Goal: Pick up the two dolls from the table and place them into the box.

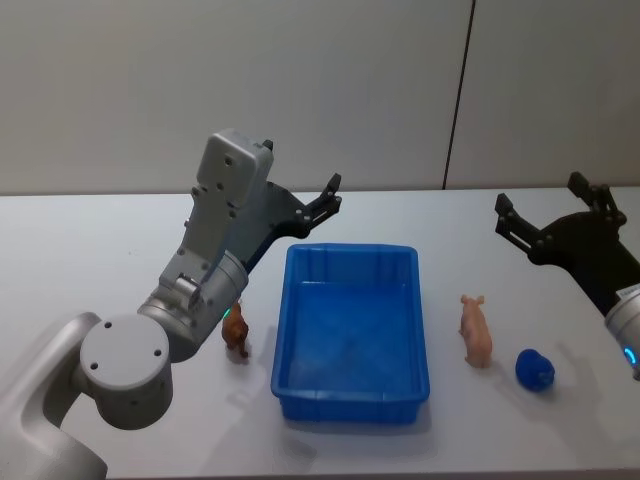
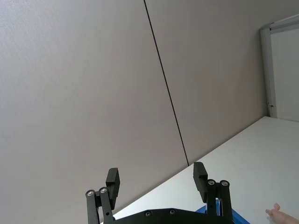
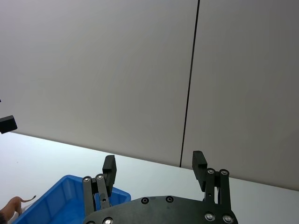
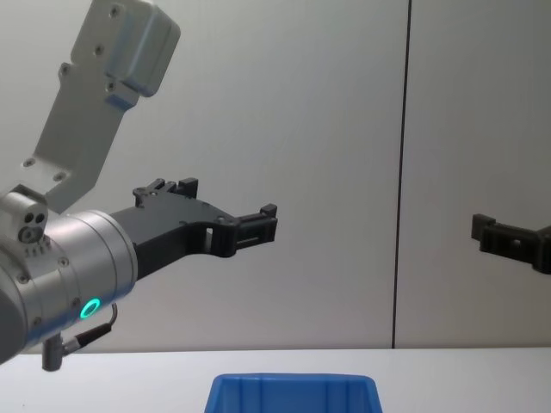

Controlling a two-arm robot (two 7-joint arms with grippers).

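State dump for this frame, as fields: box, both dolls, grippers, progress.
box: mid-table, no doll inside
brown doll: on table, beside box's left side, partly behind left arm
pink doll: on table, right of box, apart from it
small blue object: right of pink doll
left gripper: open, raised, holding nothing
right gripper: open, raised, holding nothing
progress: neither doll picked yet

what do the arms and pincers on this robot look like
The left arm is silver-grey with rounded joints and a boxy pale link. It has a glowing green ring at its wrist and a thin cable below. The left pincer and right pincer are matte black, each with two flat fingers fastened by silver screws.
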